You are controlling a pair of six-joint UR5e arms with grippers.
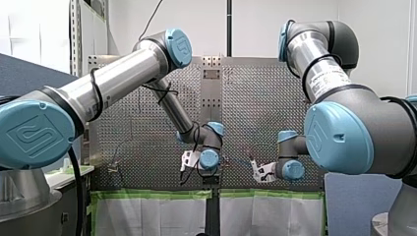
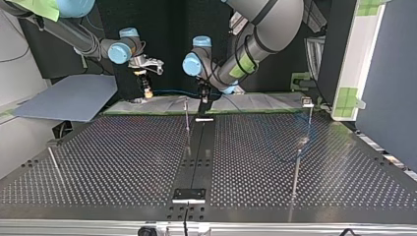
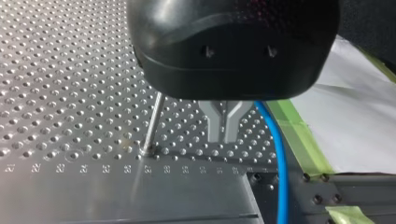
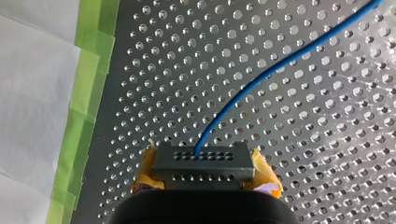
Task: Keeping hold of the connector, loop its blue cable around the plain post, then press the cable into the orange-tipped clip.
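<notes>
**A:** If we read the top view from nine o'clock across, what comes first?

**B:** My right end effector (image 2: pixel 145 88), its yellow pads (image 4: pixel 265 179) pinching the connector (image 4: pixel 204 161) by its two ends. It's a rigid little block, so that hold suits it.

**A:** And the blue cable (image 2: pixel 172 92)?

**B:** It's strung toward three o'clock. It looks thin, light and limp. I judge it will sag and spring back, so guide it close to the bend.

**A:** Next?

**B:** The plain post (image 2: pixel 187 118), upright on the tabletop (image 2: pixel 123 157). At its two o'clock is my left end effector (image 3: pixel 225 133), metal fingers (image 3: pixel 215 128) pressed together, the cable just beside them.

**A:** The clip (image 2: pixel 308 102)?

**B:** Far out at three o'clock, probably that small head on a thin stem. Its tip colour is too small to tell.
</notes>
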